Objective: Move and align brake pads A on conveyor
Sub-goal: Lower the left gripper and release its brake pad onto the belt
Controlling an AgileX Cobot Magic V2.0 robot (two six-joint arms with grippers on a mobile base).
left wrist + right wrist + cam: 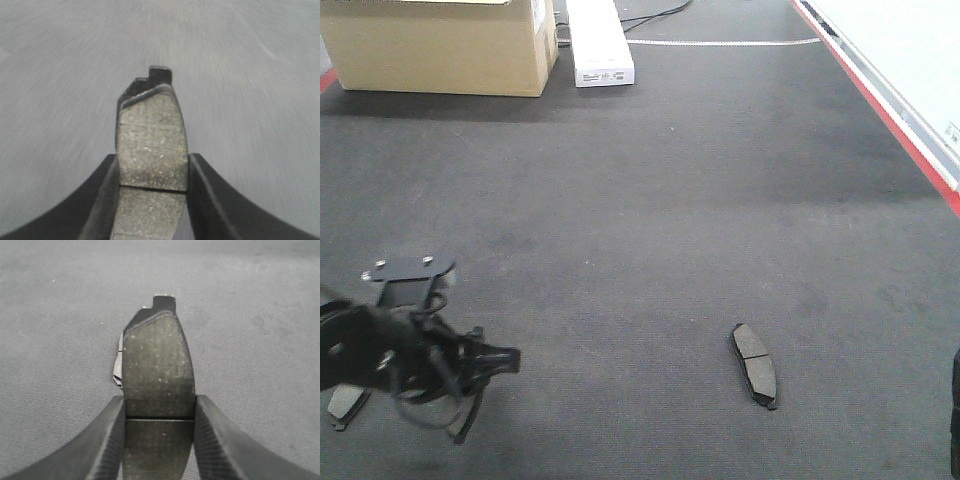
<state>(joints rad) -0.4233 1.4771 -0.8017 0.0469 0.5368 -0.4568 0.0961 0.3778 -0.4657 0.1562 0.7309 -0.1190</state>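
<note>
The conveyor point(670, 200) is a wide dark-grey belt with a red stripe point(890, 115) along its right edge. One brake pad point(755, 365) lies flat on it at the lower right. Another pad point(345, 402) shows partly under my left arm at the bottom left. My left gripper point(485, 390) points right over the belt. In the left wrist view, the left gripper point(152, 160) is shut on a speckled pad point(150, 135), both fingers pressing its long edges. My right gripper point(159, 400) is likewise shut on a darker pad point(157, 365) over the belt, and only a sliver of that arm point(955, 400) shows in the front view.
A cardboard box point(440, 45) and a long white box point(598, 45) stand at the far end of the belt, with a cable point(650, 15) behind them. A white surface point(910, 40) borders the belt beyond the red stripe on the right.
</note>
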